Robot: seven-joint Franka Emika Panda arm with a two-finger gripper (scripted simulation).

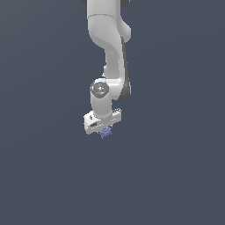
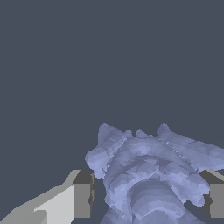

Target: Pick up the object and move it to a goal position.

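Exterior view: a white arm (image 1: pixel 110 48) is seen reaching down from the top edge of the picture against a plain slate-grey background; no surface edge or corner can be made out.

Arm: a bent white link with a dark seam along its side is shown, ending in a round grey-capped wrist joint (image 1: pixel 99 89) set above the hand.

Gripper: the gripper (image 1: pixel 104 128) is pointed downward, its white crossbar tilted so that the end toward the exterior view's right sits slightly higher.

Object: the object (image 1: pixel 105 132), a small knobbly periwinkle-blue lump, is seen directly under the crossbar, touching the gripper's underside and protruding just below it.

Grip state: the jaws are closed onto the object, which is clamped between them.

Wrist view, fingers: two grey-and-white fingers (image 2: pixel 82 199) are shown, one at each side of the object, with dark pads turned inward.

Wrist view, object: the object (image 2: pixel 151 175) fills the space between the fingers; its ridged, lumpy surface bulges past both pads and extends beyond the fingertips.

Contact: a narrow gap shows between one pad and part of the object's flank; the other is partly hidden behind a lobe of it.

Support: whether anything lies beneath the object cannot be told; only uniform grey is seen around it.
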